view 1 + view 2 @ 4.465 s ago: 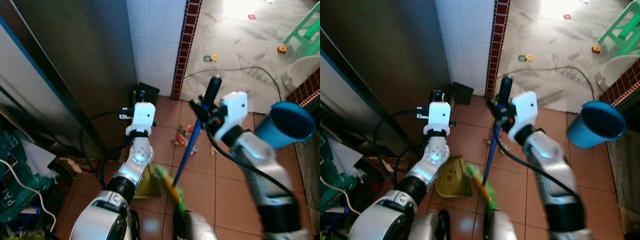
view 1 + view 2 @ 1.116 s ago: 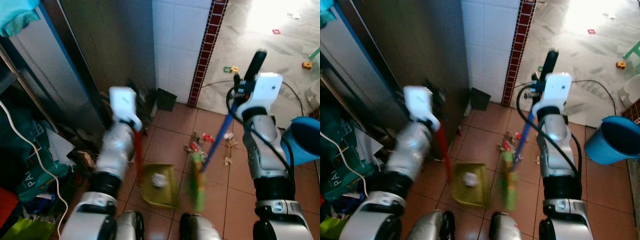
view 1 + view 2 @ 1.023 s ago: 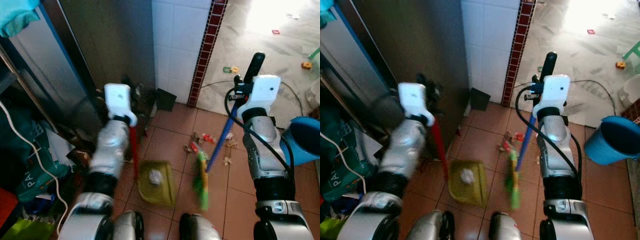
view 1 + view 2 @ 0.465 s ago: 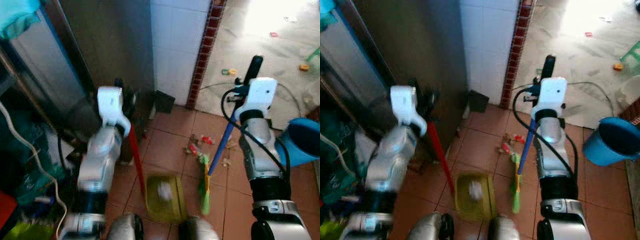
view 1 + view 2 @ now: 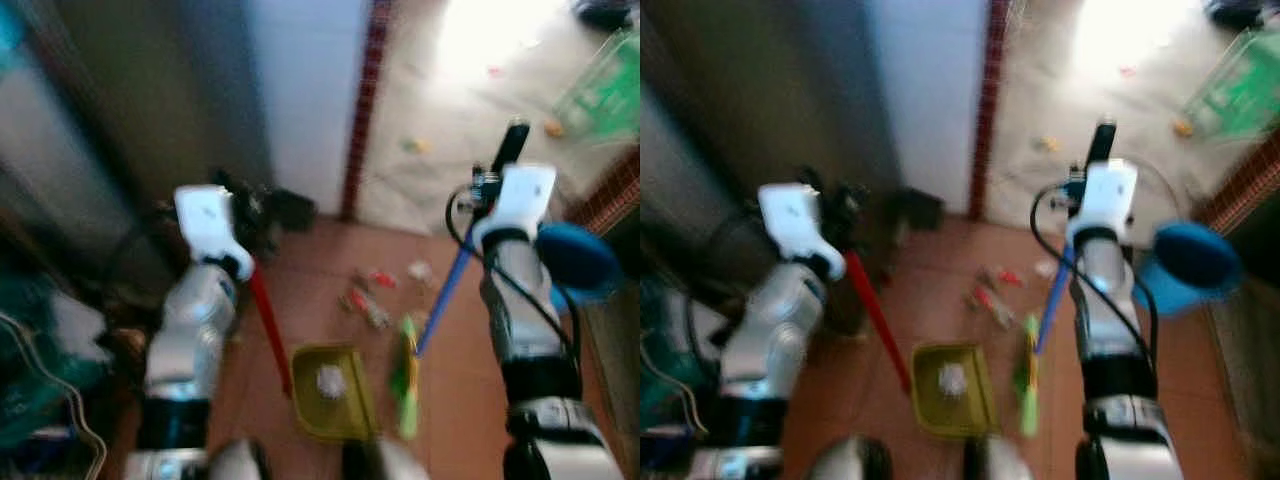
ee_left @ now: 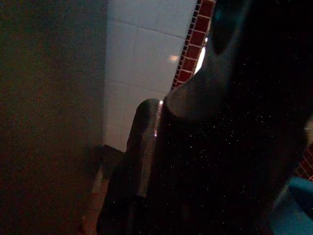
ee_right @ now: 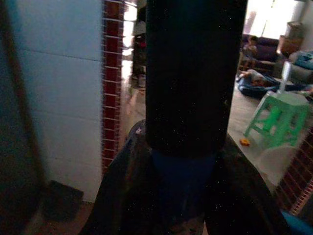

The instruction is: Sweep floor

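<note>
The right gripper [image 5: 497, 172] is clamped on the upper end of the broom [image 5: 432, 310], just below its black grip — in the right wrist view the two fingers [image 7: 122, 196] press against the blue shaft from both sides. Holding it that high lets the shaft slant down toward 7 o'clock, so the green bristles [image 5: 405, 375] drag flat on the floor tiles [image 5: 320, 290] close in front of the robot's feet.

The left gripper [image 5: 248, 215] holds the top of the red handle of the dustpan [image 5: 330, 390]; the left wrist view is too dark to show how its fingers sit, though the raised handle suggests a closed grasp. The handle runs down toward 5 o'clock, and the yellow-green pan lies flat on the tiles with a pale crumpled scrap [image 5: 328, 378] already inside it. Pan and bristles lie just beside each other, the pan at 9 o'clock from the brush — probably so each stroke can push dirt straight in.

Litter [image 5: 365, 300] lies scattered on the tiles at 12 o'clock from the pan, well apart from it and not yet gathered. A blue bucket [image 5: 575, 258] stands at 3 o'clock, beside the right arm.
</note>
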Available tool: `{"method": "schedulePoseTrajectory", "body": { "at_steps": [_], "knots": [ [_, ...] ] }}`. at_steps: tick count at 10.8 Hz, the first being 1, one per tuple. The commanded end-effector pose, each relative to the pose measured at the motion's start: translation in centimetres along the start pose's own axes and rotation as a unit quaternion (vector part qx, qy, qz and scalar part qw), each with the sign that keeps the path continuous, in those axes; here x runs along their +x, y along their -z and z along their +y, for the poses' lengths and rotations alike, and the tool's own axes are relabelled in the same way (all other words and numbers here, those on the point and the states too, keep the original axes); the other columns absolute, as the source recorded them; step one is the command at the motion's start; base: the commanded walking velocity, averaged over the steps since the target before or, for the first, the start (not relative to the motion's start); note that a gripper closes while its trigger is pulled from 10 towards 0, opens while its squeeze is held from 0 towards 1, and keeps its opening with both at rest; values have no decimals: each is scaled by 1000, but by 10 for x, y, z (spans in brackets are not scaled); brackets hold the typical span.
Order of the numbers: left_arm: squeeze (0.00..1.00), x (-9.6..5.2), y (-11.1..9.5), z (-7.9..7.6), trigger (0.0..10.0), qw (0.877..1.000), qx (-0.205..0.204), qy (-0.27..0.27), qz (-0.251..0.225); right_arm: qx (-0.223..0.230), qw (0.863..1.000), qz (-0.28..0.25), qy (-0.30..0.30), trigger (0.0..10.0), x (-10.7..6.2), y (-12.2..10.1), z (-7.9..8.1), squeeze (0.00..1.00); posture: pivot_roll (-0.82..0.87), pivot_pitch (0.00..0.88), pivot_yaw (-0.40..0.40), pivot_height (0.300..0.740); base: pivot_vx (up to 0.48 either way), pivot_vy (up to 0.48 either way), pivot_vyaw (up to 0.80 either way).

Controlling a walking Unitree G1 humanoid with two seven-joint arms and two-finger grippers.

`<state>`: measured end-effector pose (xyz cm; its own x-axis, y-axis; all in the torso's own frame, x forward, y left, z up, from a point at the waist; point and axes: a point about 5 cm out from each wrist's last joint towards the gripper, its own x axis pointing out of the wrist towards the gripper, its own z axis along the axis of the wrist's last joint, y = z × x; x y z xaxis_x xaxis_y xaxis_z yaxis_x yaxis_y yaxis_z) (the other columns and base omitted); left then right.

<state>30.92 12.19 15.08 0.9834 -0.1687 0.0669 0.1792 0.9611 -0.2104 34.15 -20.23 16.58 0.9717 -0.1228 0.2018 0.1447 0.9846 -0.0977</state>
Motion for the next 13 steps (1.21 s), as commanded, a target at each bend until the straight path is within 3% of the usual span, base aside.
{"method": "schedulePoseTrajectory", "body": {
  "at_steps": [1,5,8,13],
  "knots": [
    [0,3,-10,-8,10000,1000,-7,10,-20,-6,1000,-19,5,10000,2,-7,-5,0,-26,39,-1,740,0,-311,-800],
    [0,5,-12,-11,10000,1000,-9,12,-20,-6,1000,-19,7,10000,-1,-6,-5,0,-24,42,7,740,0,-310,-109],
    [0,6,-11,-12,10000,1000,-10,11,-16,-13,1000,-16,12,10000,-2,-4,-9,0,-27,41,4,740,0,-271,-663],
    [0,10,-12,-10,10000,1000,-13,1,-17,-12,1000,-20,11,10000,-1,-7,-10,0,-32,38,1,740,0,0,0]
  ]
}}
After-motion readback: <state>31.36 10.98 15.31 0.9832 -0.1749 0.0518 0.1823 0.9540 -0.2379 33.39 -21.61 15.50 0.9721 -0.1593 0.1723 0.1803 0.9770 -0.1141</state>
